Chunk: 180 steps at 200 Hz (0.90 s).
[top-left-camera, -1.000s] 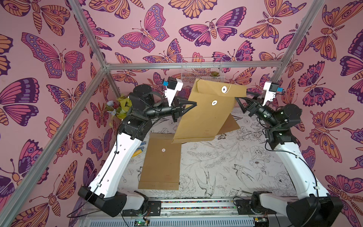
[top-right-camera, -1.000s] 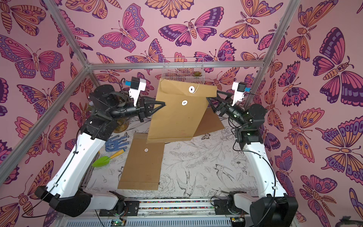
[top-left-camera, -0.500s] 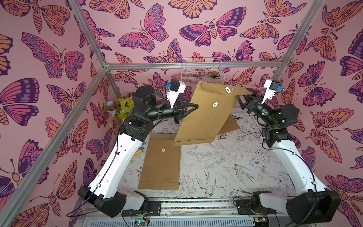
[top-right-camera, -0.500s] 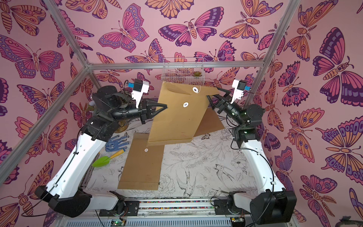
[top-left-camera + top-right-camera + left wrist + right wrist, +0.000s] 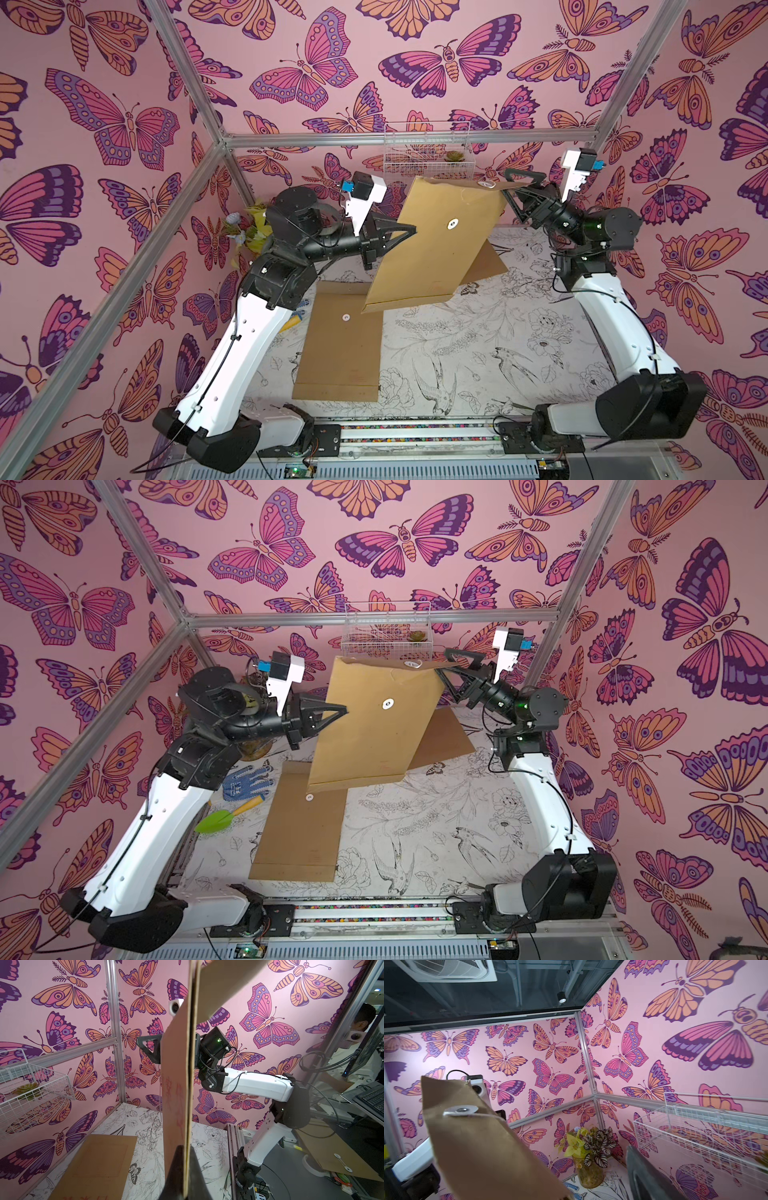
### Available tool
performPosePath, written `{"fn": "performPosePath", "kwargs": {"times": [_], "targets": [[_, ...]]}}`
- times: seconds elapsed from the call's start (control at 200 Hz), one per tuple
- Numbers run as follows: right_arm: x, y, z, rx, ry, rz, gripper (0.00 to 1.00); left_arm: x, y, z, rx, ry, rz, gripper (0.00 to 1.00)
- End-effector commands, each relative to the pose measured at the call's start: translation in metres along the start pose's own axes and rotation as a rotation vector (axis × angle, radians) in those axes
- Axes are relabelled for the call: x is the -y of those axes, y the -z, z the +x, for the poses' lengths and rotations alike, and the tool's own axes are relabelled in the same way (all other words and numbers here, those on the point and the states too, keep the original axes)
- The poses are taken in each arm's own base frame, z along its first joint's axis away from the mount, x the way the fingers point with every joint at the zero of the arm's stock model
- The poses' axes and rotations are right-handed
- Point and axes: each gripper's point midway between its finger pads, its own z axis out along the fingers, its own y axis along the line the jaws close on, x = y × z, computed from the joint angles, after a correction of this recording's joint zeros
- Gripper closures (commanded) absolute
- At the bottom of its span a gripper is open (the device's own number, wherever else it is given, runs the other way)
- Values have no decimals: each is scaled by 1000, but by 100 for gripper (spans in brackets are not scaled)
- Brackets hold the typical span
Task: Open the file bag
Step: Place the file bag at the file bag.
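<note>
The file bag (image 5: 436,249) hangs tilted in the air over the table (image 5: 478,353), above a second bag (image 5: 340,345). My worry is that nothing pins the flap (image 5: 453,185), so it may fall shut, and a shove there could swivel the bag out of its one-edge pinch. My left gripper (image 5: 410,229) is clamped tight on the side edge. The right gripper (image 5: 513,192) gapes at the top corner and grips nothing, with the flap against one finger.
</note>
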Motion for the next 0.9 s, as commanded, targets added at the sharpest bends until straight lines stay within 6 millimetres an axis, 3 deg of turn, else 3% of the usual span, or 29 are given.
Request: {"fn": "performPosePath", "kwargs": {"times": [0.0,0.16,0.195,0.896], "targets": [[-30,-4,-15,-28,21,-148,22,9,3,0,3,-26,23,100],[-35,-8,-19,-53,4,-208,26,7,3,2,0,-21,16,100],[-36,-8,-19,-56,6,-212,27,20,12,-8,21,-51,15,100],[-58,-7,-10,-111,6,-263,46,15,10,-6,16,-34,4,100]]}}
